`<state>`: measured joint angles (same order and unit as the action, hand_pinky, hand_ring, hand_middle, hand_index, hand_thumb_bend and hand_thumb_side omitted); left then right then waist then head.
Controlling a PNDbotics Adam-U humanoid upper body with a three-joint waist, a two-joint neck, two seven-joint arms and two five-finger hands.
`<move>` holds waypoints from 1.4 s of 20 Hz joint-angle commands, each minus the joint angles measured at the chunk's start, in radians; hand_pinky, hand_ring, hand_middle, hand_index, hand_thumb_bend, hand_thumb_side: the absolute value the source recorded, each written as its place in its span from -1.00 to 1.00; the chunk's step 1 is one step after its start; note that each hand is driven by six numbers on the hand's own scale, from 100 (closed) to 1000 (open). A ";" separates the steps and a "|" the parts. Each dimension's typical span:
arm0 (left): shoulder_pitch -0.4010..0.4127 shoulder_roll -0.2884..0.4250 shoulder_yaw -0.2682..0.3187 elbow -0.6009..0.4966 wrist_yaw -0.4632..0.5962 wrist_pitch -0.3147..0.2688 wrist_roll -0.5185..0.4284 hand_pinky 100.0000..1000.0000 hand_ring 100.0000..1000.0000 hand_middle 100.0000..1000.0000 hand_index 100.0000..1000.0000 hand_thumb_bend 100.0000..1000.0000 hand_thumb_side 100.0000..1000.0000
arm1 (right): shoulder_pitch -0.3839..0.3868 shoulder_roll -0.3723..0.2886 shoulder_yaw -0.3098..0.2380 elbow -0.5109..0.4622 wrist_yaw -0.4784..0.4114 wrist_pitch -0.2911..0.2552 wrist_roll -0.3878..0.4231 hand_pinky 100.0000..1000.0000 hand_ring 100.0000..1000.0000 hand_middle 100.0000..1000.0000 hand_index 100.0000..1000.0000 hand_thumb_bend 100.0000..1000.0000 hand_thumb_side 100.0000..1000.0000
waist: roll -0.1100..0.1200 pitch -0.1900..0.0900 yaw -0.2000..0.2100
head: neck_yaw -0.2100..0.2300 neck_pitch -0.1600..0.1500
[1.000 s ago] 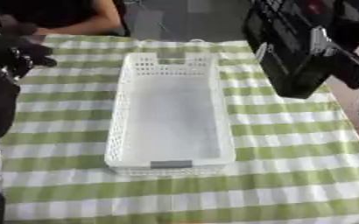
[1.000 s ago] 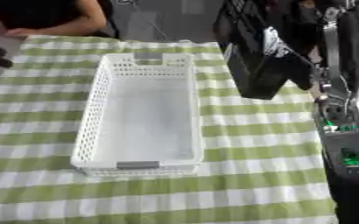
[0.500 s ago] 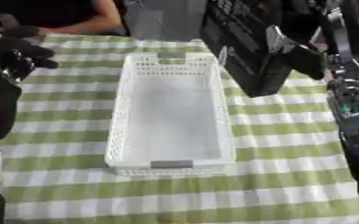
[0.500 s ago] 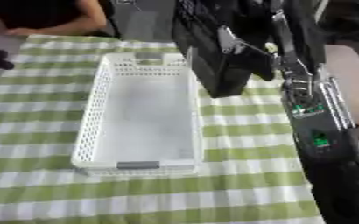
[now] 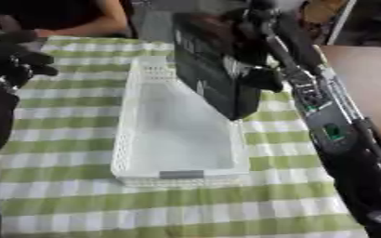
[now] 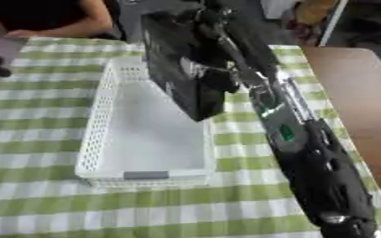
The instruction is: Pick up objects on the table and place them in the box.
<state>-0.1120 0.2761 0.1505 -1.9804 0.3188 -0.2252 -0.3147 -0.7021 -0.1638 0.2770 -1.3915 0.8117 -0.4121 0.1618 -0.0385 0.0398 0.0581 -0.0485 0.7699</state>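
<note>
Now the right hand [image 5: 255, 69], fingers curled around the black box [image 5: 214, 74], should lower it gently into the basket [image 5: 137, 139]; the left hand [image 5: 15, 60] stays open beside it.

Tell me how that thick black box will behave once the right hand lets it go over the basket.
The black box looks thick and fairly stiff, hanging without sagging from the right hand. Held tilted above the white basket, it would probably drop flat rather than roll.

The black object [image 5: 214, 65] hid the basket's [image 5: 145, 139] far right rim; motion blur obscured the right hand's [image 5: 263, 76] fingers.
</note>
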 commanded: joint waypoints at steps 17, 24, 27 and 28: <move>-0.010 0.008 0.000 -0.020 0.000 0.004 -0.008 0.24 0.25 0.56 0.38 -0.12 0.61 | 0.059 -0.037 -0.058 -0.037 -0.038 -0.100 0.065 0.77 1.00 0.95 0.78 -1.00 0.07 | 0.004 -0.010 -0.010 | 0.010 0.000; -0.007 0.008 0.003 -0.020 -0.004 0.004 -0.006 0.25 0.25 0.56 0.38 -0.12 0.61 | 0.116 -0.120 -0.194 -0.331 -0.134 0.036 -0.100 0.62 0.75 0.82 0.66 -1.00 0.11 | 0.004 -0.009 -0.018 | 0.029 -0.003; -0.005 0.008 0.005 -0.020 -0.007 0.005 -0.004 0.25 0.25 0.56 0.38 -0.12 0.61 | 0.142 -0.158 -0.261 -0.487 -0.150 0.080 -0.224 0.53 0.64 0.76 0.61 -1.00 0.16 | 0.004 -0.010 -0.025 | 0.039 -0.006; -0.005 0.008 0.006 -0.020 -0.007 0.004 -0.004 0.25 0.25 0.56 0.38 -0.12 0.61 | 0.154 -0.170 -0.282 -0.534 -0.144 0.101 -0.268 0.53 0.63 0.77 0.61 -1.00 0.16 | 0.004 -0.010 -0.027 | 0.041 -0.006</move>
<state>-0.1111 0.2759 0.1492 -1.9806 0.3140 -0.2200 -0.3195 -0.5412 -0.3006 0.0275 -1.8508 0.6748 -0.3295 -0.0570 -0.0387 0.0419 0.0320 -0.0166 0.7695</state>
